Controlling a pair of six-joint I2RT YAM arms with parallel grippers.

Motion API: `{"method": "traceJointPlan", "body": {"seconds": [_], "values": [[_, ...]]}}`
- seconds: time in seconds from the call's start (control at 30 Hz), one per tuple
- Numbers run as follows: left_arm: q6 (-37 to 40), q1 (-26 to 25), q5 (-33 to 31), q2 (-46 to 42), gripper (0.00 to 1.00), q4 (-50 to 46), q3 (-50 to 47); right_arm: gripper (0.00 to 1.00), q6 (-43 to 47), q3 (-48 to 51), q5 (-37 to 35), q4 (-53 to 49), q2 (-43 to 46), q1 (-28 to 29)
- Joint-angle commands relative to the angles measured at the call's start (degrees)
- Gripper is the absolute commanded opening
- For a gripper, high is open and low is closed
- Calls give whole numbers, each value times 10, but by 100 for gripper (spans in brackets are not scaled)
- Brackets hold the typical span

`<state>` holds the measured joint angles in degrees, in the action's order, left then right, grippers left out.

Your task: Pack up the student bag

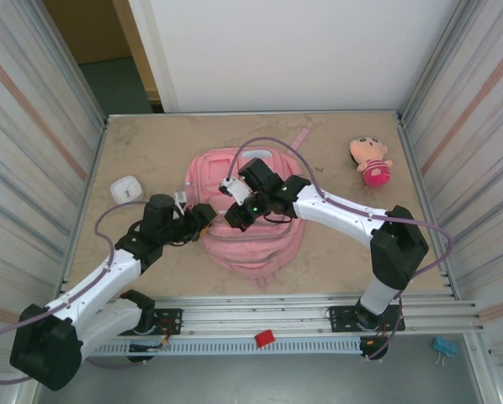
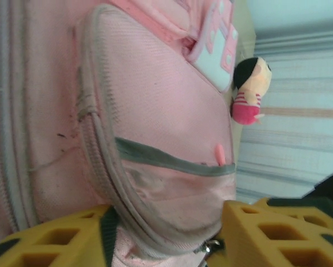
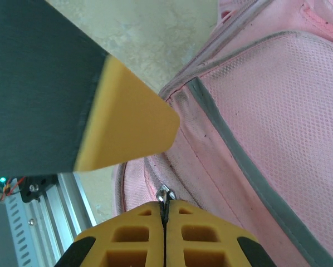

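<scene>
The right gripper has its yellow fingers clenched together, pinching a small metal zipper pull on the left side of the student bag. The left gripper straddles a corner of the bag's front pocket with fabric between its fingers; whether it actually grips cannot be told. The pink bag lies flat in the middle of the table, with a small doll well apart at the far right.

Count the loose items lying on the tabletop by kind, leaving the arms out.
Student bag: 1
Doll: 1
Small white square item: 1
Total: 3
</scene>
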<state>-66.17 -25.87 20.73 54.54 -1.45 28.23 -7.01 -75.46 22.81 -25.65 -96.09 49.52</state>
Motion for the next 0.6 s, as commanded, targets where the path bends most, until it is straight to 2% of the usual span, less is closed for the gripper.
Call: {"method": "traceJointPlan", "body": {"seconds": [0.0, 0.1, 0.23, 0.33, 0.43, 0.57], "values": [[1, 7, -13, 25, 38, 37, 11, 0, -6, 12, -1, 37, 31, -7], [2, 22, -6, 35, 25, 36, 15, 0, -16, 39, 4, 57, 53, -14], [21, 45, -43, 4, 14, 27, 10, 0, -49, 93, -16, 65, 95, -38], [62, 67, -81, -26, 7, -28, 27, 0, -94, 155, -40, 60, 138, -75], [83, 96, -97, -42, 2, -60, 44, 0, -135, 215, -64, 54, 200, -115], [91, 130, -87, -52, 1, -81, 63, 0, -177, 256, -94, 60, 281, -156]]}}
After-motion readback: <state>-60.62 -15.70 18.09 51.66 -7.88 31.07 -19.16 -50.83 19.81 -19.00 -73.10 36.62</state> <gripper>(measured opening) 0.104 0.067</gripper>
